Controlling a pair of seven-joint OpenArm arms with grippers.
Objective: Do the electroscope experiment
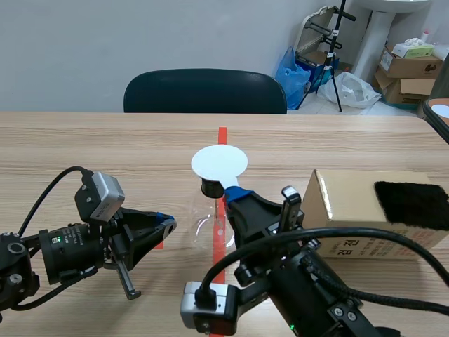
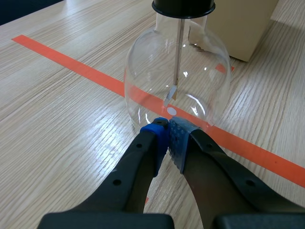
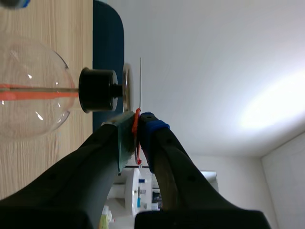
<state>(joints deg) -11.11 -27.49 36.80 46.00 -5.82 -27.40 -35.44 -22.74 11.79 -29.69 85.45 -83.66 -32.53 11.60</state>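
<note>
Flask stands mid-table on the tape line, black stopper on top. In the left wrist view a rod hangs down inside the glass with a small leaf at its end.

Left gripper is low on the table beside the flask. Its fingers are closed together with nothing between them, and the tips are a little short of the flask.

Right gripper comes in from the near right, up by the stopper. It is clamped on a thin sheet, seen edge-on, with an orange bit between the pads. The sheet is just beside the metal plate on the stopper, with a small gap.

A white disc shows over the stopper in the scene view. Can't tell if it is the sheet or the plate.

Box is on the table at the right, with a black cloth on its top. A chair stands at the far edge.
</note>
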